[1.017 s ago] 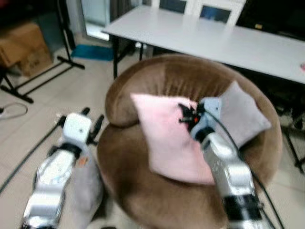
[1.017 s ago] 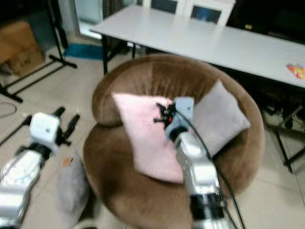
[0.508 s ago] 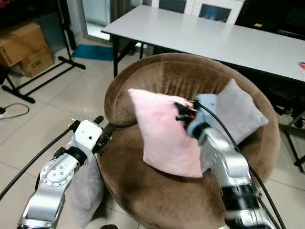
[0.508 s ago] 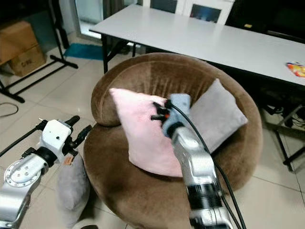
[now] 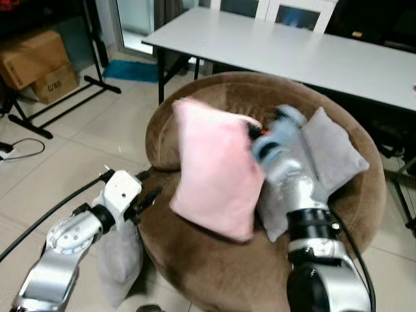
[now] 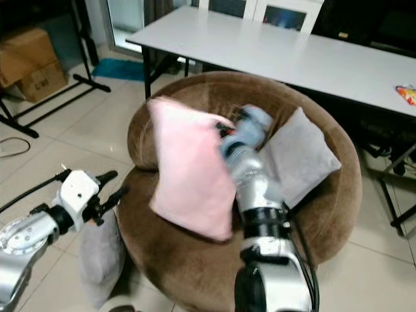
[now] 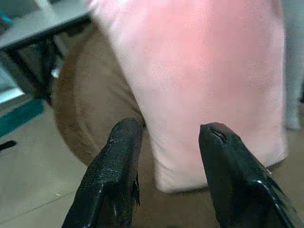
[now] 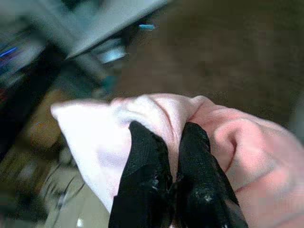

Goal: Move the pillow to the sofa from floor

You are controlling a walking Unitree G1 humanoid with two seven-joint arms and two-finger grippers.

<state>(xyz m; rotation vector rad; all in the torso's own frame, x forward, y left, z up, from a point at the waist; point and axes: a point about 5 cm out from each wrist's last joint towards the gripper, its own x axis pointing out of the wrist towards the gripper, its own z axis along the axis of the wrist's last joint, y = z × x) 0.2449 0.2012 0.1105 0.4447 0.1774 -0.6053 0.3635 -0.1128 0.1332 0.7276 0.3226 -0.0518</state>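
Right gripper (image 8: 175, 156) pinches the soft pink square pillow (image 5: 218, 170) at its edge, above the round brown velvet sofa (image 5: 214, 273). Your left gripper (image 7: 168, 137), fingers parted, faces the pillow's lower edge, beside the sofa rim.

We've got even indoor daylight, brightest off the white bench (image 5: 305, 52); motion blur smears the right claw (image 5: 257, 133), and its wrist view is soft throughout.

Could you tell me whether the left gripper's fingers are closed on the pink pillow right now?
No, the left gripper has its fingers apart in front of the pink pillow, not touching it.
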